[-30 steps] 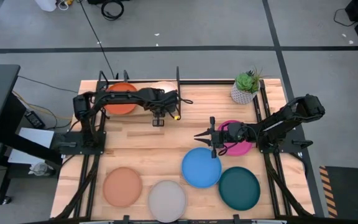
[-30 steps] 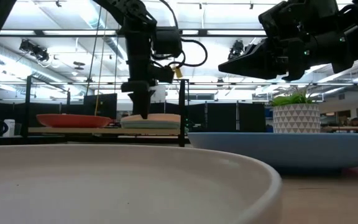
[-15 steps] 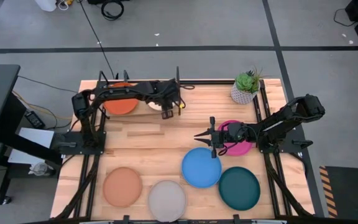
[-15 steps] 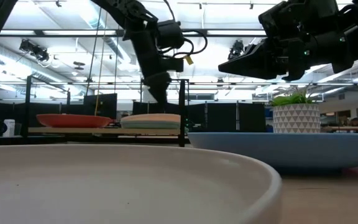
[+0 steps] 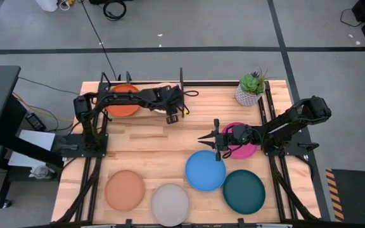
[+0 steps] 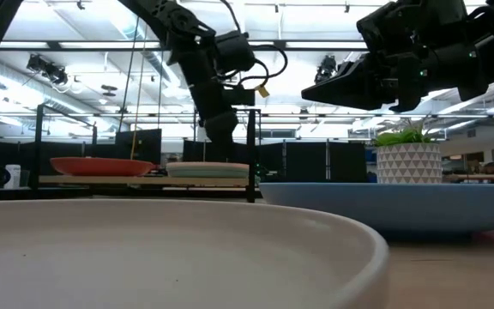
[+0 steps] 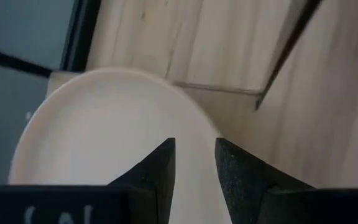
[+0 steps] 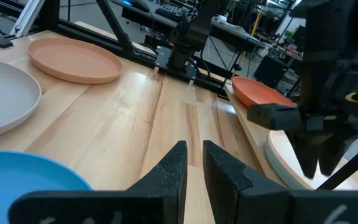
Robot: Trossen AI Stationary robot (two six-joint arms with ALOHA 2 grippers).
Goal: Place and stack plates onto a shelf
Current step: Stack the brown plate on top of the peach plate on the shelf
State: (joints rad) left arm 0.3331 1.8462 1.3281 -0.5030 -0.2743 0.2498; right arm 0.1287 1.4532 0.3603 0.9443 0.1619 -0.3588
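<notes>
Over the shelf [image 5: 181, 79] at the desk's [image 5: 151, 152] far edge, the left pincer [image 5: 172, 114] hangs slightly parted and empty above the peach plate [image 7: 104, 143] lying beside the orange plate [image 5: 121, 101], while the right pincer [image 5: 215, 140], nearly closed and empty, waits near the magenta plate [image 5: 246, 149].

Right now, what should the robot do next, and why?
Probably the left gripper should lift up and back away from the shelf. The peach plate lies flat on the shelf below it, and in the low view the gripper looks clear of it. The right gripper waits near the magenta plate.
</notes>
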